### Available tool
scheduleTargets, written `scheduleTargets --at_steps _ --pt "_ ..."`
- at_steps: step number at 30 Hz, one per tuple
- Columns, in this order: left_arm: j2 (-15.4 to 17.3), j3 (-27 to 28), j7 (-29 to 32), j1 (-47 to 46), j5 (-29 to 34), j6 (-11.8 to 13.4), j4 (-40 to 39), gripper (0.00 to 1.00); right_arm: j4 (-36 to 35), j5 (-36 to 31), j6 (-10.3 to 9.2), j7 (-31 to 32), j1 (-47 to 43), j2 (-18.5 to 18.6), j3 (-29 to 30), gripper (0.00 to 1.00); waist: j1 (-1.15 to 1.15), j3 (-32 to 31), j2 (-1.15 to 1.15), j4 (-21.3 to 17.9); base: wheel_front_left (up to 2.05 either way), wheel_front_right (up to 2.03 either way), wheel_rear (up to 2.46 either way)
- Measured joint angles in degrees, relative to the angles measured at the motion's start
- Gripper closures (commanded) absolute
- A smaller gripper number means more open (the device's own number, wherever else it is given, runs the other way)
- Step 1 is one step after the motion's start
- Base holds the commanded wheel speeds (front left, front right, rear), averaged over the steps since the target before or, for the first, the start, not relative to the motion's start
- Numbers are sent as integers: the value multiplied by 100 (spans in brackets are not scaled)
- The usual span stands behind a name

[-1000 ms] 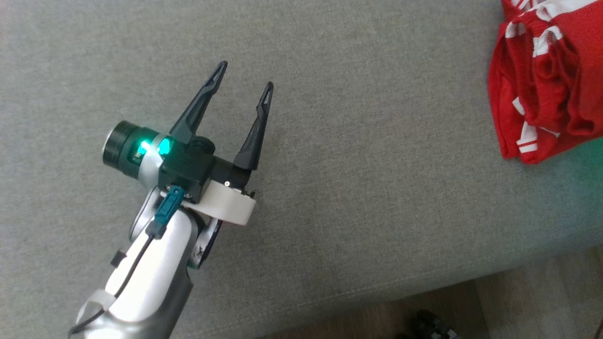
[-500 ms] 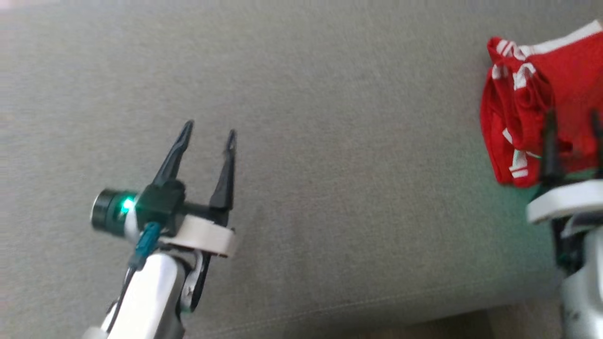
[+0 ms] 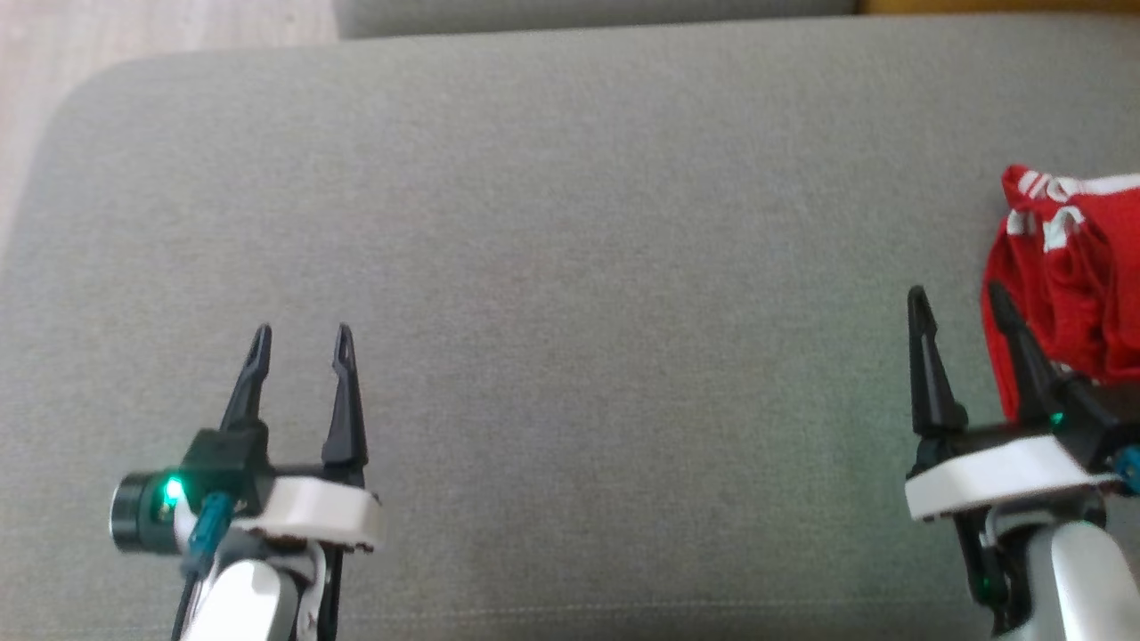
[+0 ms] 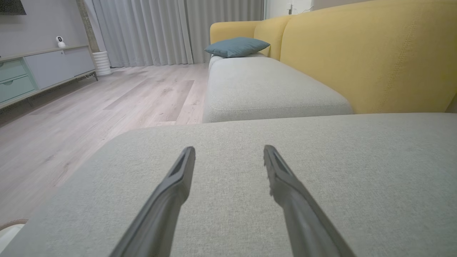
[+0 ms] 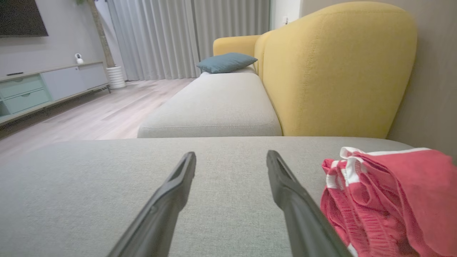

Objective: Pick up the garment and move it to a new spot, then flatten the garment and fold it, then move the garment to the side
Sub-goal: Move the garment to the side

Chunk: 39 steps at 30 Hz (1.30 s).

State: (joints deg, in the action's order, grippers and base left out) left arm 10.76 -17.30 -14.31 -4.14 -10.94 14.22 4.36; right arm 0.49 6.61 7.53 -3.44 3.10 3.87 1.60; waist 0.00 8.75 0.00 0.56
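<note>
Left hand [image 3: 303, 329] wide, empty, over grey cushion [image 3: 570, 223]; right hand [image 3: 956, 291] wide, empty, just beside red garment [image 3: 1078, 285].

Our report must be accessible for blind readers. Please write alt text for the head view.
The robot's left hand and right hand, both open and empty, are poised above a grey sofa cushion. A bunched red garment with white stripes lies on the cushion just right of the right hand.
</note>
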Motion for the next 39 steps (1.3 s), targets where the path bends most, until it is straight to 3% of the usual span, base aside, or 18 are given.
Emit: scheduleTargets --at_steps 7,20,39 --pt "51 92 1 330 -89 -48 36 0 -320 2 0 202 -503 -92 2 0 0 -354 0 142 0 0 0" --pt "205 56 100 829 -188 -102 94 0 -527 186 0 397 -1213 -131 11 0 0 -918 0 19 0 0 0" --pt "338 -47 219 1106 -172 48 46 0 -598 298 0 447 -1335 -133 -78 0 0 -1065 0 -74 0 0 0"
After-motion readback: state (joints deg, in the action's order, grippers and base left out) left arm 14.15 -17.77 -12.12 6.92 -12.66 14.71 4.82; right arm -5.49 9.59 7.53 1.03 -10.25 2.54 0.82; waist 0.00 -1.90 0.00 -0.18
